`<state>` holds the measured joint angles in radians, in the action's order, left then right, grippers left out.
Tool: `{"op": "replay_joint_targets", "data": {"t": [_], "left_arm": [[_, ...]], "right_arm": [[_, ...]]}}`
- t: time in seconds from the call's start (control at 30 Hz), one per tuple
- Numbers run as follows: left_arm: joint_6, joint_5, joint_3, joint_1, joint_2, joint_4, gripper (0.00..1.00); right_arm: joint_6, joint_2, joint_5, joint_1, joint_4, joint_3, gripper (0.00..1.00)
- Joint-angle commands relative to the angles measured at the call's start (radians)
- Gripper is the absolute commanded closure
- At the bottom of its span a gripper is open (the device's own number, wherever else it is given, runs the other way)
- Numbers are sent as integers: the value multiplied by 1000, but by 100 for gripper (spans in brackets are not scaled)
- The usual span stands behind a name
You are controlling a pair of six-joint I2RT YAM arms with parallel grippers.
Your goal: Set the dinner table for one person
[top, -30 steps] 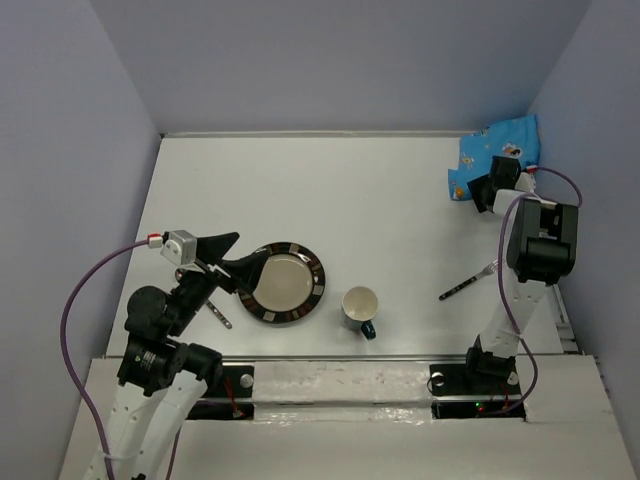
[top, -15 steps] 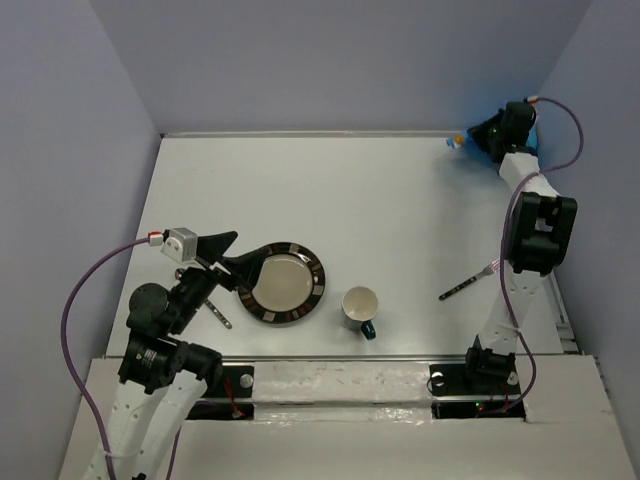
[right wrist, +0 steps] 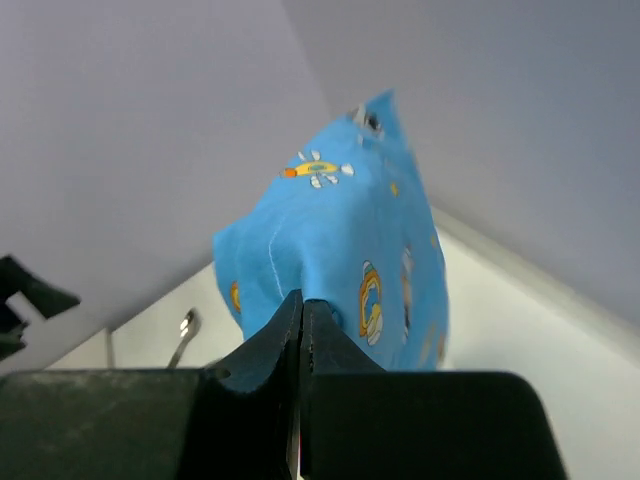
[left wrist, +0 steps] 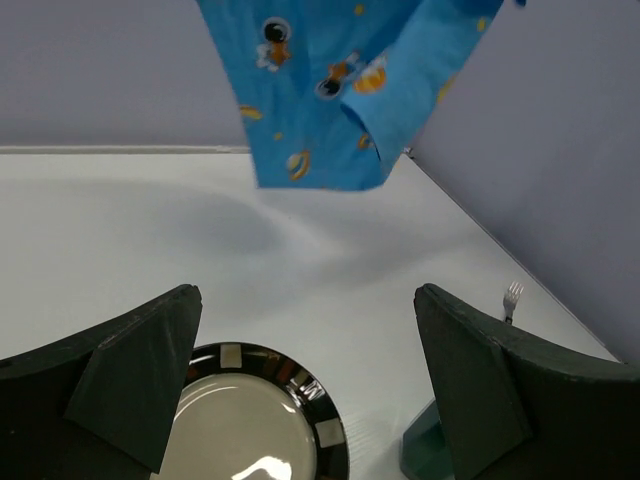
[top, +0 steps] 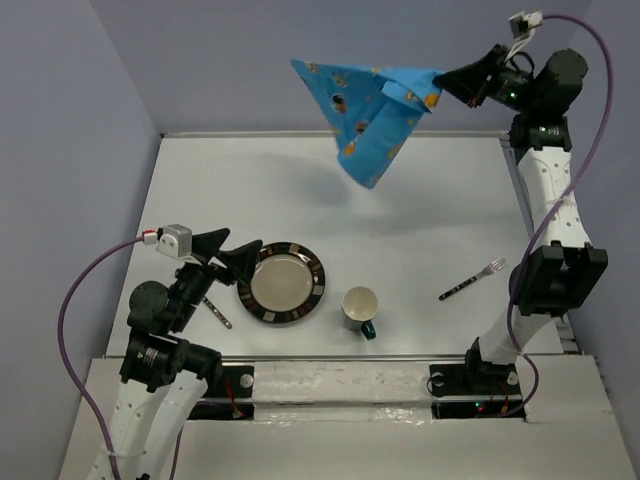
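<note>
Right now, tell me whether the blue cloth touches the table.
Apart. Left wrist view: the blue cloth hangs aloft, lower edge free, its shadow separate on the table.

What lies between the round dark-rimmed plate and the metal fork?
A white mug with a dark handle stands there, nearer the round dark-rimmed plate than the metal fork, as the top view shows.

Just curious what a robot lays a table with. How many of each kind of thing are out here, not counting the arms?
Cloth: 1
Plate: 1
Mug: 1
Cutlery: 2, a fork and a half-hidden piece beside the plate
Total: 5
</note>
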<state>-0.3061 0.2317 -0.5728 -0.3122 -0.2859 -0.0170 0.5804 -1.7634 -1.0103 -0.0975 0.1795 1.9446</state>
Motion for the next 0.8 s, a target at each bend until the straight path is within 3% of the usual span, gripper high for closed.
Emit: {"op": "replay_joint_targets", "data": {"t": [0.0,0.03,0.17,0.23,0.33,0.47,0.53,0.63,0.67,0.73,0.77], "left_arm": [[-34,-35,-21,5,-12,68,1],[-50,-49,-19,5,-21,74,1],[-73,-81,-24,5,-81,60,1],[-106,-89,-18,5,-111,63,1],[-154,-121,-19,5,-157,83,1],[-224,-189,-13,4,-248,155,1],[-257,-198,-1,2,-311,221,1],[-261,-221,-18,-13,-416,267,1],[-257,-280,-24,-30,-476,279,1],[-252,-314,-51,-53,-542,308,1],[-239,-334,-61,-63,-574,318,2]], "right_arm": [[-79,-47,-173,-2,-77,-301,100],[-80,-4,-95,-2,-31,-454,100],[-137,25,62,24,-31,-651,98],[-178,50,94,24,-38,-688,79],[-194,87,157,33,-82,-681,79],[-143,113,404,33,-176,-628,26],[-119,157,541,42,-198,-673,20],[-142,246,700,65,-247,-751,20],[-161,269,734,100,-264,-771,27],[-185,309,783,146,-297,-841,45],[-189,336,826,175,-304,-863,76]]}}
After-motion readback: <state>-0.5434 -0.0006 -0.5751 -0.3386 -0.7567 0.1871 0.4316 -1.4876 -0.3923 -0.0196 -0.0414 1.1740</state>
